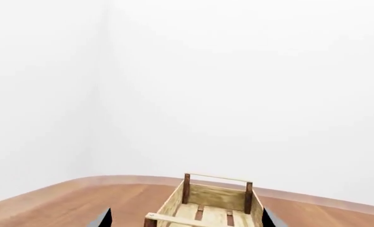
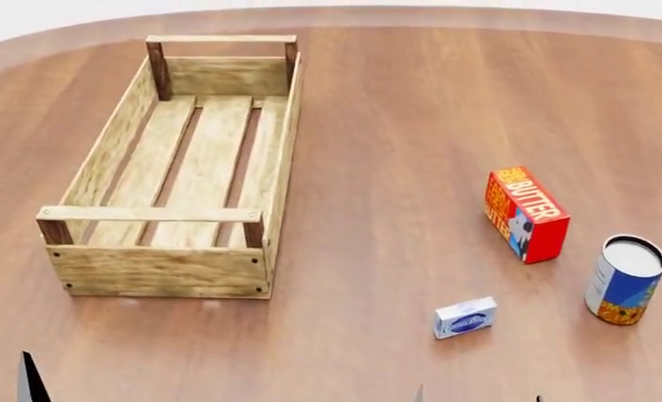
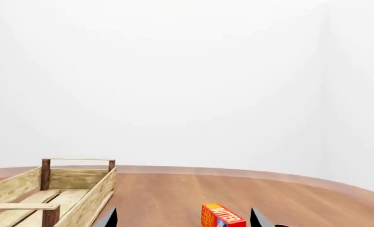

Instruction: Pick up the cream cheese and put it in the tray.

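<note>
Cream cheese (image 2: 465,317) lies before "BUTTER" box (image 2: 525,213).

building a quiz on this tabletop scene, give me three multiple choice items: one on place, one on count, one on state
1. In the head view, where is the cream cheese?
A. in the tray
B. on the table, right of the tray
C. on top of the butter box

2. How many grocery items stand outside the tray?
A. one
B. three
C. five

3. What does the tray hold?
A. nothing
B. the can
C. the butter box

Answers: 1 B, it lies on bare wood. 2 B, cream cheese, butter box, can. 3 A, only its slats show.
</note>
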Available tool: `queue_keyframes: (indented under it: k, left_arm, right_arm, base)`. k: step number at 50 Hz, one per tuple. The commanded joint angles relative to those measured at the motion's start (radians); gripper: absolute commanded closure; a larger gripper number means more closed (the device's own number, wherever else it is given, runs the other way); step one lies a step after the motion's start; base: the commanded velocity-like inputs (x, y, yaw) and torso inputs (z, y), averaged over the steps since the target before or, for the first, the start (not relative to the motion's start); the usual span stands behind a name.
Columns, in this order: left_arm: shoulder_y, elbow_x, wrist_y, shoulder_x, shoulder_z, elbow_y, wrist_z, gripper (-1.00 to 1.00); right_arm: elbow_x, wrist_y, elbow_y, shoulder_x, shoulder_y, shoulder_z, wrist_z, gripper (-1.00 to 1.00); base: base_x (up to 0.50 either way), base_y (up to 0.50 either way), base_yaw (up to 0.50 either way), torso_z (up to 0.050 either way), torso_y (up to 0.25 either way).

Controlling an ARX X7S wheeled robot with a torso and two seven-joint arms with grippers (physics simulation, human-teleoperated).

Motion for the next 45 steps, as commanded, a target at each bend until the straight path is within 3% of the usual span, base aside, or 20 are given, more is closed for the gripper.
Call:
queue_keyframes:
  k: [1,45]
  left_arm:
    - [-0.001,0.002,-0.002,-0.007,0.007,0.000,-0.010,-1.00]
    - [-0.006,-0.013,0.015,-0.026,0.028,-0.008,-0.039,-1.00]
  right_arm:
    - [0.001,0.004,-0.001,0.007,0.001,-0.010,0.007,-1.00]
    - [0.014,0.016,-0.008,0.031,0.005,-0.035,0.036,-1.00]
  base:
    - [0.10,0.21,0.00,0.000,0.000]
    - [0.17,0.21,0.00,0.000,0.000]
